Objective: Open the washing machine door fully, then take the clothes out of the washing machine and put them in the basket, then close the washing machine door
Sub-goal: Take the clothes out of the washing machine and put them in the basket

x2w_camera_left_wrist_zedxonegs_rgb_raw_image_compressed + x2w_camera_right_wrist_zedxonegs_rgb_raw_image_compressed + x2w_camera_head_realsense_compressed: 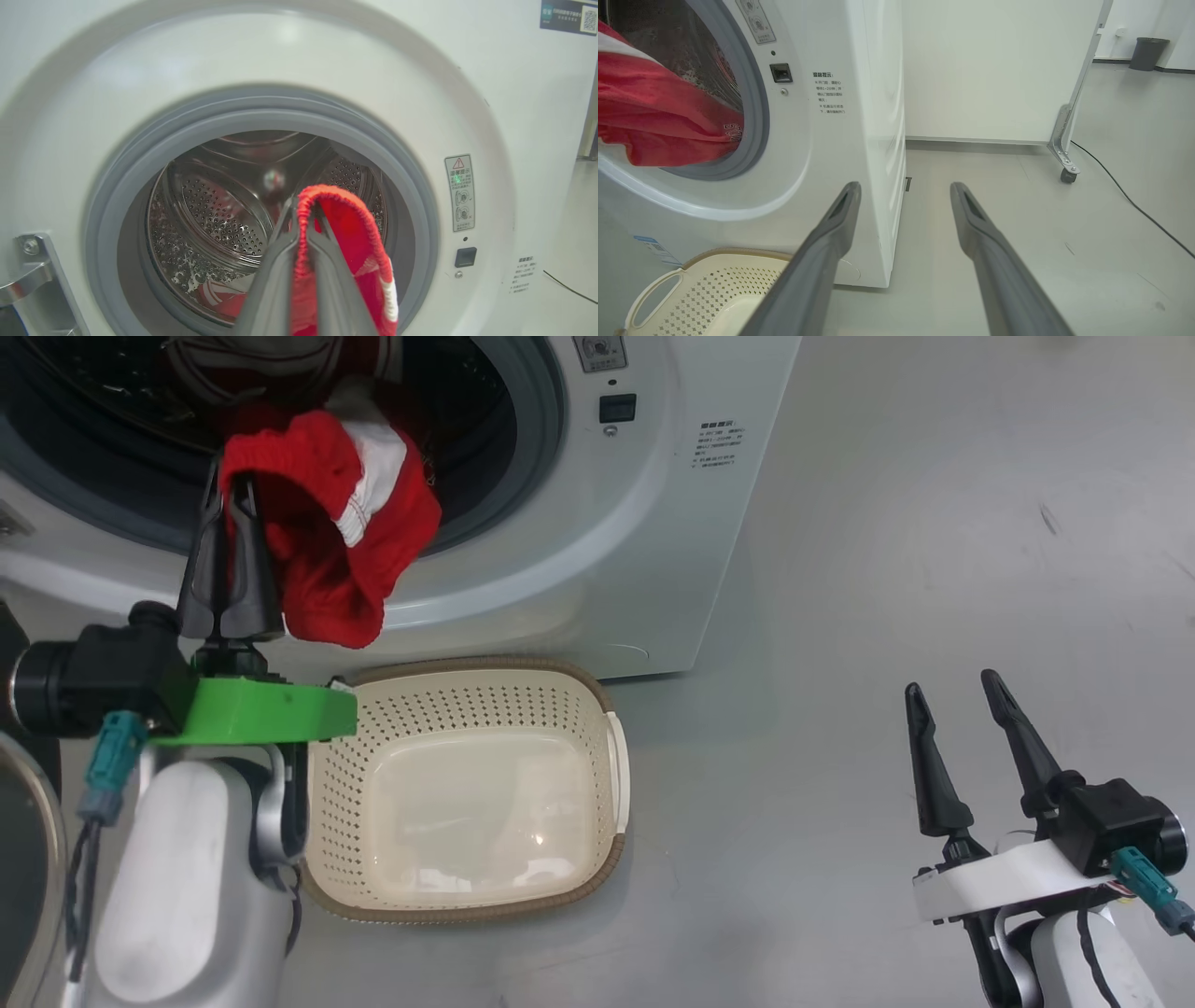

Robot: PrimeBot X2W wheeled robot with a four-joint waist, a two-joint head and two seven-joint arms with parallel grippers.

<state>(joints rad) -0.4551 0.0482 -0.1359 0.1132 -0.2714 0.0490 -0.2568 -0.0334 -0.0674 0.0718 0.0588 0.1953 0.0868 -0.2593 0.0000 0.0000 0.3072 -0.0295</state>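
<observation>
The washing machine (653, 523) stands open, its steel drum (210, 210) showing. My left gripper (231, 481) is shut on the hem of a red garment with white trim, one of the clothes (327, 551). It hangs in front of the opening, just above the far left end of the cream basket (597, 695). In the left wrist view the fingers (303, 205) pinch the red cloth (355, 242), and more red-and-white clothes (224, 294) lie in the drum. My right gripper (952, 684) stands open over the floor, holding nothing. A curved edge of the washing machine door (42, 821) shows at the lower left.
The basket (714, 284) sits on the grey floor against the machine's front. Open floor (887, 569) lies right of the machine. Behind it stand a white panel on a caster (1064, 163), a black cable (1134, 205) and a dark bin (1148, 53).
</observation>
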